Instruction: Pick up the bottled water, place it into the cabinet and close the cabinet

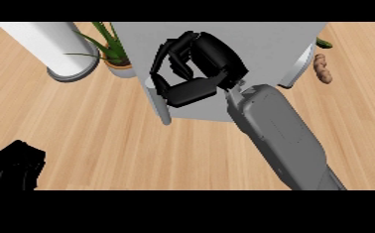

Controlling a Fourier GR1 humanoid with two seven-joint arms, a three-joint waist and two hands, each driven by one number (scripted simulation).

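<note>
A grey cabinet (256,38) stands at the top middle of the head view. One pale door panel (159,105) sticks out at its left and another door panel (296,68) at its right. My right hand (196,71) hovers over the cabinet's left part with its fingers curled toward the thumb, fingertips close to the left door panel. Only grey cabinet surface shows in the gap between fingers and thumb. No bottled water is visible anywhere. My left hand (21,165) rests at the lower left edge, away from the cabinet.
A white cylinder (55,48) stands at the top left. Beside it, against the cabinet's left side, is a potted green plant (113,48). A small brown lumpy object (322,68) lies right of the cabinet. The wooden floor (110,147) stretches across the front.
</note>
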